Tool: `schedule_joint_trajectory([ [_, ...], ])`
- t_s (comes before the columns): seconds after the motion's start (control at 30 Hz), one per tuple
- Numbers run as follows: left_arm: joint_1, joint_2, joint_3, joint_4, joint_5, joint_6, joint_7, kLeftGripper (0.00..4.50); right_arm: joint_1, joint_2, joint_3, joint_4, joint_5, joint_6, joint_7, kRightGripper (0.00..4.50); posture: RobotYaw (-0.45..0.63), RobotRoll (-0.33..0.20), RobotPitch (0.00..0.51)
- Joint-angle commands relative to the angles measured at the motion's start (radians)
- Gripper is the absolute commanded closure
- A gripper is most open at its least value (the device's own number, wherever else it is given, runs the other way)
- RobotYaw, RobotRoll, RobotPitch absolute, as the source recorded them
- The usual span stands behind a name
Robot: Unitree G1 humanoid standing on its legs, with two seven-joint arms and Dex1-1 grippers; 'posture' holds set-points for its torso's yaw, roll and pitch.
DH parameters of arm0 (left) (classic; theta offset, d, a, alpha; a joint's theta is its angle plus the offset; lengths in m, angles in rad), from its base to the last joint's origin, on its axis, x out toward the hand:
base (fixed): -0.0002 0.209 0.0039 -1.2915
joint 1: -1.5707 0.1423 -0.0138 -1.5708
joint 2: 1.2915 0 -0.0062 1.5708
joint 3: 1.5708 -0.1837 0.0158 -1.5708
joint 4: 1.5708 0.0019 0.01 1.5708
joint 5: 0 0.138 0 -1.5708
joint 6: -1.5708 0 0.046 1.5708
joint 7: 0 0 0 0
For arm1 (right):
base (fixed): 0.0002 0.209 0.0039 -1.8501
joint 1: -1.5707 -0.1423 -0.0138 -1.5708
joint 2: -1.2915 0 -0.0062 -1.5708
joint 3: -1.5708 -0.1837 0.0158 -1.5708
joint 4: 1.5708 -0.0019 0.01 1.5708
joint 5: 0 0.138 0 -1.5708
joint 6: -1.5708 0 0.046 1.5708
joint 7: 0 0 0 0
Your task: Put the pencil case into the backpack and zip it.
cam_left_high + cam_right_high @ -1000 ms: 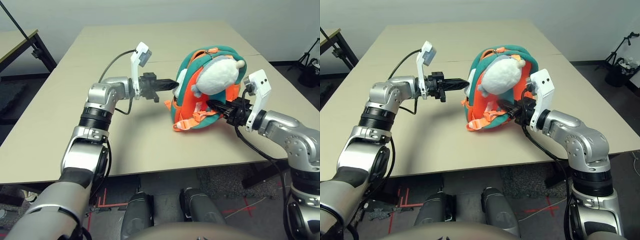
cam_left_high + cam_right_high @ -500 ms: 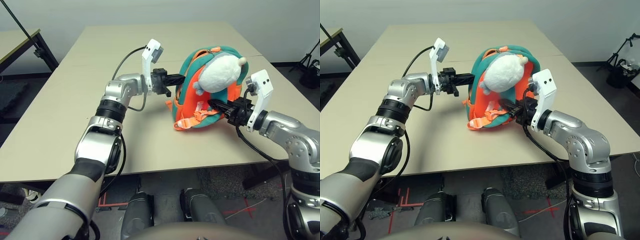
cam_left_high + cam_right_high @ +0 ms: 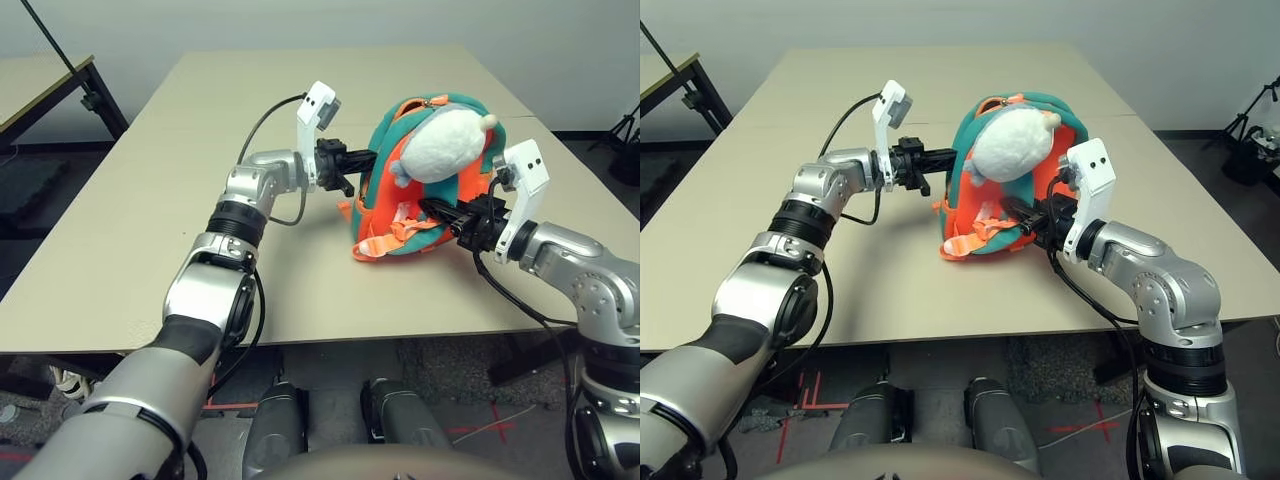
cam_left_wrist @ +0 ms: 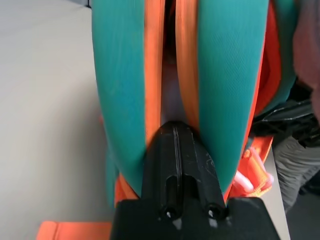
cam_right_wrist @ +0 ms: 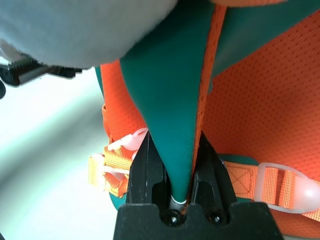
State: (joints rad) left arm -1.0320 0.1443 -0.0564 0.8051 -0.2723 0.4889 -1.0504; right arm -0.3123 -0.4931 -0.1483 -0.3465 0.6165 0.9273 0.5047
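Since the earlier frame my left gripper (image 4: pixel 176 131) has slid right, its shut fingers now pressed into the zipper seam on the backpack (image 3: pixel 420 190), which stands on the table (image 3: pixel 150 200). My right gripper (image 5: pixel 181 165) pinches a teal flap of the backpack. I cannot see the pencil case.

Our silver forearms carry ribbed black collars; each black-fingered gripper, left gripper (image 3: pixel 366 159) and right gripper (image 3: pixel 432 208), bears a white camera bracket, apparently fed by black cables.
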Motion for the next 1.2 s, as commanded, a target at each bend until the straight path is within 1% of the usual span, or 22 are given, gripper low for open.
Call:
schedule_joint_trajectory([
  [0.03, -0.025, 0.032, -0.005, -0.054, -0.002, 0.043, -0.024, 3.87, -0.004, 0.020, 0.035, -0.020, 0.033, 0.003, 0.028, 4.23, -0.22, 0.000, 0.010],
  [0.07, -0.036, 0.060, 0.004, -0.075, -0.012, 0.058, -0.041, 3.60, -0.003, 0.018, 0.034, -0.021, 0.033, 0.003, 0.028, 4.23, -0.22, 0.000, 0.010],
  [0.1, -0.054, 0.100, 0.016, -0.104, -0.024, 0.081, -0.062, 3.17, 0.000, 0.015, 0.031, -0.021, 0.033, 0.003, 0.030, 4.23, -0.22, 0.000, 0.010],
  [0.2, -0.081, 0.186, 0.025, -0.178, -0.046, 0.129, -0.120, 1.96, 0.003, 0.011, 0.031, -0.018, 0.031, 0.001, 0.032, 4.23, -0.22, 0.000, 0.006],
  [0.23, -0.087, 0.212, 0.025, -0.205, -0.054, 0.145, -0.138, 1.62, 0.003, 0.010, 0.031, -0.016, 0.030, 0.000, 0.033, 4.24, -0.21, 0.000, 0.004],
  [0.27, -0.097, 0.239, 0.028, -0.233, -0.063, 0.162, -0.154, 1.17, 0.004, 0.009, 0.031, -0.013, 0.029, -0.002, 0.035, 4.24, -0.21, 0.000, 0.003],
  [0.37, -0.136, 0.300, 0.048, -0.338, -0.127, 0.249, -0.205, 0.04, 0.002, 0.005, 0.034, 0.000, 0.023, -0.010, 0.042, 4.24, -0.20, 0.000, 0.000],
  [0.43, -0.148, 0.321, 0.041, -0.425, -0.171, 0.306, -0.234, 0.00, -0.001, 0.004, 0.039, 0.010, 0.018, -0.015, 0.046, 4.24, -0.20, 0.000, 0.000],
  [0.5, -0.154, 0.323, 0.034, -0.475, -0.190, 0.331, -0.232, 0.00, -0.006, 0.002, 0.043, 0.017, 0.016, -0.020, 0.049, 4.24, -0.20, 0.000, 0.000],
  [0.67, -0.161, 0.283, 0.019, -0.565, -0.222, 0.354, -0.189, 0.00, -0.012, 0.000, 0.051, 0.029, 0.010, -0.028, 0.056, 4.24, -0.19, 0.000, 0.000],
  [0.8, -0.142, 0.229, -0.060, -0.568, -0.163, 0.270, -0.165, 0.00, -0.014, -0.001, 0.052, 0.031, 0.009, -0.031, 0.059, 4.24, -0.20, 0.000, 0.001],
  [0.9, -0.141, 0.186, -0.092, -0.537, -0.145, 0.234, -0.145, 0.00, -0.010, -0.002, 0.048, 0.024, 0.011, -0.029, 0.057, 4.24, -0.21, 0.000, 0.002],
  [1.1, -0.149, 0.125, -0.164, -0.426, -0.065, 0.105, -0.135, 0.00, -0.001, 0.002, 0.041, 0.007, 0.016, -0.023, 0.048, 4.24, -0.22, 0.000, 0.004],
  [1.2, -0.147, 0.110, -0.203, -0.370, -0.009, 0.028, -0.137, 0.00, 0.006, 0.004, 0.036, -0.003, 0.018, -0.023, 0.042, 4.25, -0.23, 0.000, 0.005],
])
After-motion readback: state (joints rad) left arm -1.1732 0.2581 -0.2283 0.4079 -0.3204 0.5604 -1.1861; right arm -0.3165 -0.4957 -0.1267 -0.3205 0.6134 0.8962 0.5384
